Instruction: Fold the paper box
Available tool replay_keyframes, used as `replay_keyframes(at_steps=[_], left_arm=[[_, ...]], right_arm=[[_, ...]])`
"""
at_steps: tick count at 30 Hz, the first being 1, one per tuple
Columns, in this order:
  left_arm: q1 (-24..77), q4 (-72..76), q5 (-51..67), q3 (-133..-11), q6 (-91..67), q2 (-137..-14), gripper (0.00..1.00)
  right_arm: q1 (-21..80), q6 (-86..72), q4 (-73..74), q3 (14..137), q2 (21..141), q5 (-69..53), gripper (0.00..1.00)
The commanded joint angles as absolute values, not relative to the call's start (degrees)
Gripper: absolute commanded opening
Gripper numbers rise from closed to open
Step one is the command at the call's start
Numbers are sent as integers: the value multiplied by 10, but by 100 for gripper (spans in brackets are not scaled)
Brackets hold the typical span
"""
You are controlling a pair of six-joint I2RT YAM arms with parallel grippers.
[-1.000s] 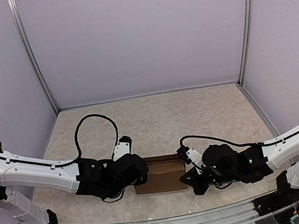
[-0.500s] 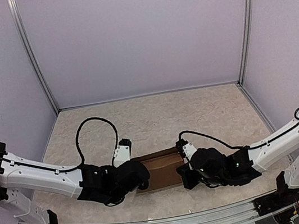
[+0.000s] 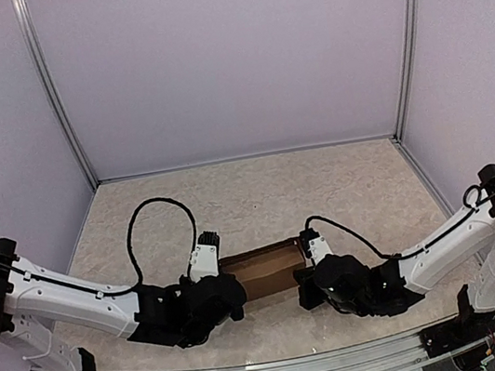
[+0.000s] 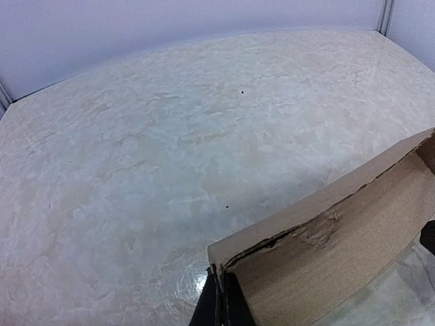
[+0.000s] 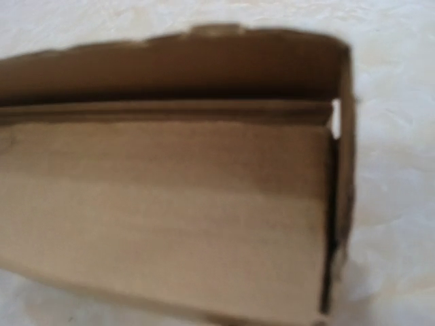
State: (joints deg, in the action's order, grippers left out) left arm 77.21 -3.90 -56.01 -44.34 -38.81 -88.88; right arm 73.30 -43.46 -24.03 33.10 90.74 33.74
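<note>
1 half-folded brown paper box.

One paper box, one left pincer, one right pincer, one table

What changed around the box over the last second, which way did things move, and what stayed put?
The box went from lying broad and flat to narrower, with a long wall raised, and its far edge shifted away from the arm bases. The right gripper moved away from the arm bases; the left gripper stayed about where it was. The arm bases and table stayed put.
</note>
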Motion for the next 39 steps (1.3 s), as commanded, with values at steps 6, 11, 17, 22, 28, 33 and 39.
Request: replay_keyframes(at_steps=[6,11,17,22,28,33,39], left_arm=[[780,66,-583,-433,-308,-918,0],[780,79,-587,-435,-295,-939,0],[780,85,-588,-441,-298,-971,0],[780,69,-587,-463,-296,-996,0],[780,65,-586,-468,-296,-1005,0],[780,50,-589,-478,-306,-1012,0],[780,28,-599,-499,-313,-1029,0]], right_arm=[[716,-433,-385,313,976,397,0],[701,-436,-413,315,997,396,0],[688,-455,-413,316,1008,392,0],[681,-465,-407,319,1011,382,0],[677,-467,-383,319,991,362,0],[676,-440,-366,314,961,331,0],[676,-389,-312,312,900,274,0]])
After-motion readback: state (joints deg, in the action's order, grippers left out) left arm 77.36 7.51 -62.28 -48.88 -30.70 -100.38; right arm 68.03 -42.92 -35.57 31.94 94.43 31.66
